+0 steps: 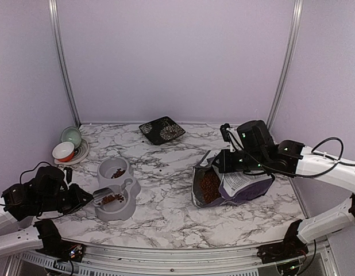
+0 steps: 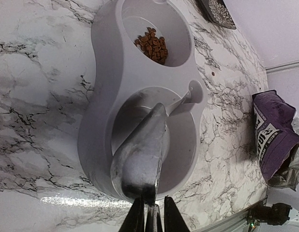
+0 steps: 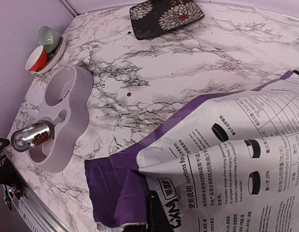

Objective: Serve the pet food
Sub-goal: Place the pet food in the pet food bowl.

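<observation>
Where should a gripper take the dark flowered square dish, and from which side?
Take the dish probably by its near raised rim, coming low from the front, one finger over the edge and one under. It lies flat and shallow, so a grasp from above finds no upright wall.

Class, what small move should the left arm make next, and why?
Probably roll the left gripper to tip the scoop: it hangs, loaded with kibble, over the double bowl's near compartment; the far compartment already holds some. The right gripper holds the bag.
</observation>
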